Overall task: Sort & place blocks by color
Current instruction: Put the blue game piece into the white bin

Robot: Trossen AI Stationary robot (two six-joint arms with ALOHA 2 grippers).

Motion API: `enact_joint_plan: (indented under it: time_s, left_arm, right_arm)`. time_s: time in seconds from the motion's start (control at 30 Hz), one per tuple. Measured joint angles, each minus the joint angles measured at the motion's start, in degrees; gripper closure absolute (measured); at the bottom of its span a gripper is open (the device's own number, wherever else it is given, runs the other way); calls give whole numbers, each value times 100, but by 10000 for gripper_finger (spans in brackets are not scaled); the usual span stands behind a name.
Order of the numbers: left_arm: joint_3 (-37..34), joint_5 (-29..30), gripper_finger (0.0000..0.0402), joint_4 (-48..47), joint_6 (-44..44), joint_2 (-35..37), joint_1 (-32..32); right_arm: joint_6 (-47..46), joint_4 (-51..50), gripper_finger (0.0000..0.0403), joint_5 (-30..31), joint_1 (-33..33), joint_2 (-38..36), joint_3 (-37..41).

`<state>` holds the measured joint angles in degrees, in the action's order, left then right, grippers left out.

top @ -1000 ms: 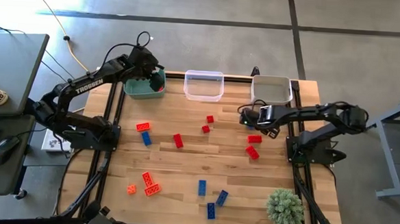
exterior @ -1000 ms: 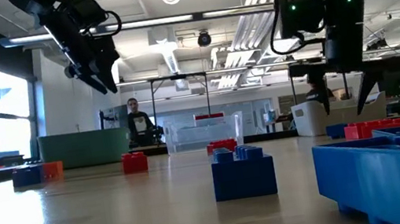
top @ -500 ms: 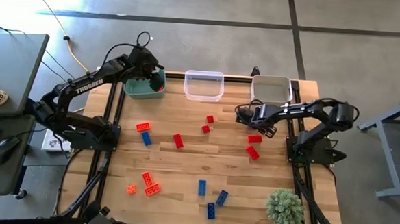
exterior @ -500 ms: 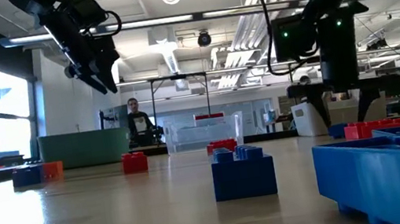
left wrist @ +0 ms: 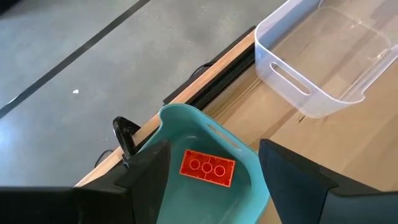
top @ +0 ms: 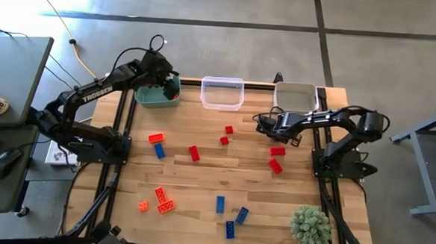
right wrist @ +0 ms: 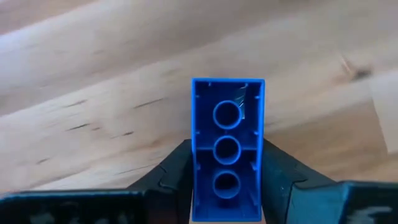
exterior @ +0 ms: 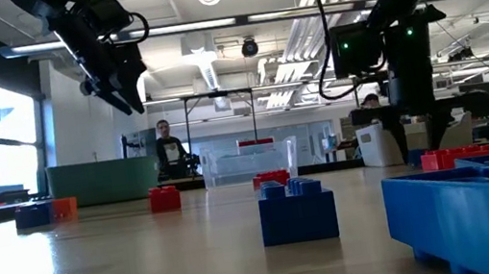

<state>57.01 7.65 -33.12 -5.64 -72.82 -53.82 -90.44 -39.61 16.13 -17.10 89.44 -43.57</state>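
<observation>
Blocks on wooden table (top: 207, 177), mid-sort.
Teal plastic bin (left wrist: 205, 186) at 11 o'clock holds one red oblong brick (left wrist: 208, 168); left gripper (left wrist: 211, 171) hangs above, fingers wide. Right gripper (right wrist: 227, 180), at 2 o'clock, clamps blue oblong studded brick (right wrist: 227, 149). Remaining red, orange, blue bricks lie scattered.
</observation>
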Motion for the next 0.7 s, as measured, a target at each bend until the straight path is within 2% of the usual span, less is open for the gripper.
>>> enact_joint_plan:
  time_s: [0.33, 0.5, 0.7]
  left_arm:
    - [0, 4, 167, -91, 99, 0, 339]
    - [0, -134, 167, -321, 419, 0, 682]
    - [0, -162, 167, -674, 1104, 0, 1228]
  right_arm:
    - [2007, -43, 292, 515, -267, -546, -672]
    - [3348, -195, 292, 781, -761, -788, -1193]
    - [4934, -545, 291, 794, -1609, -856, -1875]
